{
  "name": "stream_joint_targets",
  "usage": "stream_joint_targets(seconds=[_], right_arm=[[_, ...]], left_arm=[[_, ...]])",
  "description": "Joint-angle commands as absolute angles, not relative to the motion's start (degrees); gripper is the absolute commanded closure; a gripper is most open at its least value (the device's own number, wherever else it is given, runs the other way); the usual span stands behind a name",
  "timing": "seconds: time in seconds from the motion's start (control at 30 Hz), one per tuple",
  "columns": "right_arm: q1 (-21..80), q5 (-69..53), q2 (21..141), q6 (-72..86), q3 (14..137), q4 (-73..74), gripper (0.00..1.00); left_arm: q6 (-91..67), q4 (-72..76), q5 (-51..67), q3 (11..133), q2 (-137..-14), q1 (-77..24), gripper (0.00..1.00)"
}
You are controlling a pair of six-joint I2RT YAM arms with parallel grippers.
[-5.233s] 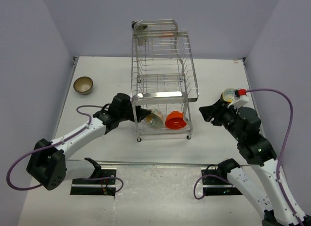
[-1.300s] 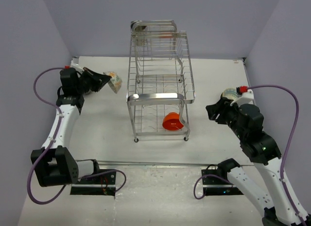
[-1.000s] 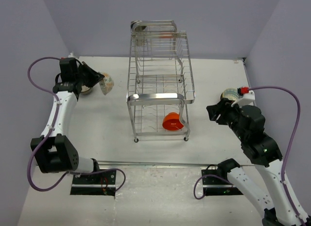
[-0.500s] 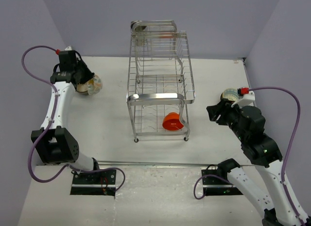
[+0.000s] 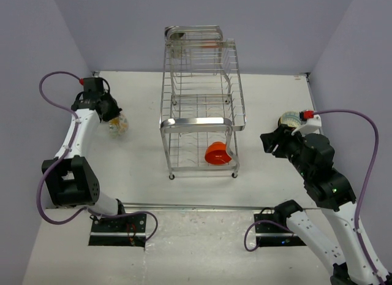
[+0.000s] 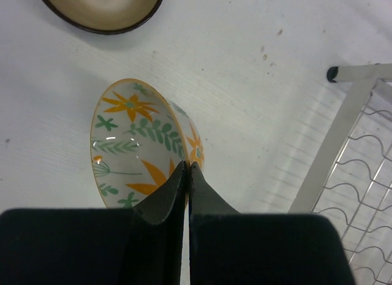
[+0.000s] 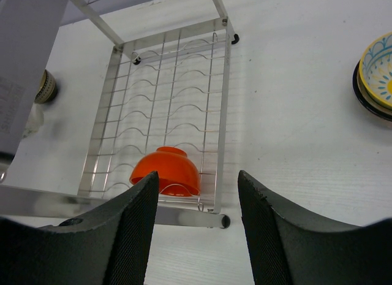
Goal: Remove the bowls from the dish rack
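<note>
My left gripper (image 5: pixel 112 115) (image 6: pixel 187 167) is shut on the rim of the pale bowl with orange flowers (image 5: pixel 119 125) (image 6: pixel 131 144). It holds the bowl tilted on edge, low over the table at the far left. The brown bowl (image 6: pixel 101 9) lies just beyond it; in the top view my arm covers it. The orange-red bowl (image 5: pixel 218 153) (image 7: pixel 165 170) sits upside down on the lower tier of the chrome dish rack (image 5: pixel 202 122) (image 7: pixel 223 83). My right gripper (image 5: pixel 268 143) (image 7: pixel 197 176) is open and empty, right of the rack and facing the orange-red bowl.
A stack of bowls (image 5: pixel 289 120) (image 7: pixel 376 73), yellow and blue on top with a dark rim below, stands on the table behind my right gripper. A rack foot (image 6: pixel 332 73) is well clear to the right of the held bowl.
My left arm has carried the flowered bowl from the rack's lower tier to the far left and lowered it beside the brown bowl. The rack shifted slightly left. The right arm barely moved.
</note>
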State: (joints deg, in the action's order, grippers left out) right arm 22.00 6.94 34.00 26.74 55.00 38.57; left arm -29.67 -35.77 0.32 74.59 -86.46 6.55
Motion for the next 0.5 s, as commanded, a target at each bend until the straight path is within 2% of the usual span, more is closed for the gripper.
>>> stream_joint_targets(seconds=[0.0,0.3,0.47], right_arm=[[21.71,7.3,33.75,26.19,55.72,37.18,0.44],[21.71,6.94,33.58,26.37,55.2,37.0,0.44],[21.71,6.86,33.14,26.45,54.58,36.91,0.44]], left_arm=[[-27.25,-33.66,-2.98,72.78,-83.41,6.06,1.0],[-25.75,-36.03,-11.85,71.28,-83.76,2.99,1.0],[-25.05,-39.98,-21.34,73.56,-85.34,0.62,1.0]])
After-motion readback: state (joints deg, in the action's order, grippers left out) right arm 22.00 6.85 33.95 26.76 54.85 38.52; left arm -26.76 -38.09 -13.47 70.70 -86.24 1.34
